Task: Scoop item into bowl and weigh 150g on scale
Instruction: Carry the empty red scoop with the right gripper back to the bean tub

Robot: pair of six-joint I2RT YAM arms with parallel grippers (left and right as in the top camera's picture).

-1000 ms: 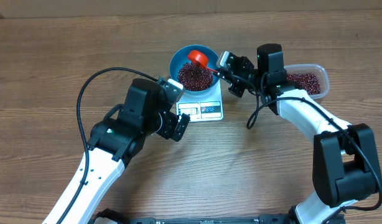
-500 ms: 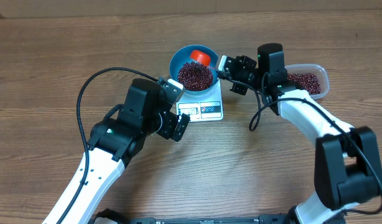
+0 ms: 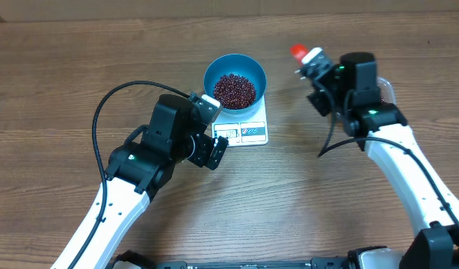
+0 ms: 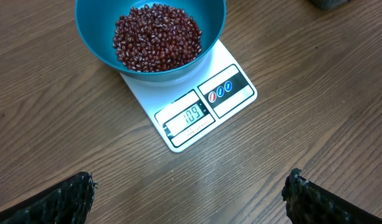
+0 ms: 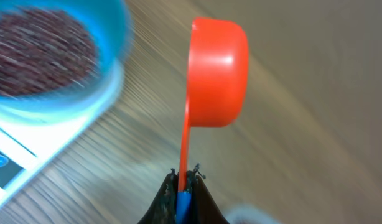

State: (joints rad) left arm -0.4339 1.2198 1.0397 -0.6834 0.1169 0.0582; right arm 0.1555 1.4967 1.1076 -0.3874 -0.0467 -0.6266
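Seen from overhead, a round, deep blue plastic bowl [image 3: 208,75] stands on a small flat white rectangular scale [image 3: 248,128] near the middle of the brown wooden table [image 3: 65,75]. A loose heap of small dark red-brown beans [image 3: 235,90] lies inside the bowl. The left gripper [image 3: 212,149] hangs just beside the scale's near left corner; its opening is hard to read from this angle. The right gripper [image 3: 317,61] is well to the right of the bowl, apart from it, and carries a small red plastic scoop [image 3: 297,51] whose head points toward the far edge of the table.

In the left wrist view, the bowl [image 4: 91,25] covers the far part of the scale [image 4: 231,68], and the beans [image 4: 157,34] fill its bottom in a low mound. The scale's display [image 4: 190,116] faces the camera and reads 109, with round buttons beside it. The left gripper [image 4: 190,202] stands spread wide with nothing between its black fingertips [image 4: 73,193], which sit at the lower corners above bare wood.

In the right wrist view, the right gripper [image 5: 183,183] is pinched tight on the thin handle of the scoop [image 5: 217,68], whose rounded head stands away from the camera above the table. The bowl [image 5: 113,56], the beans [image 5: 35,43] and the scale [image 5: 35,149] appear blurred at the left, clear of the scoop.
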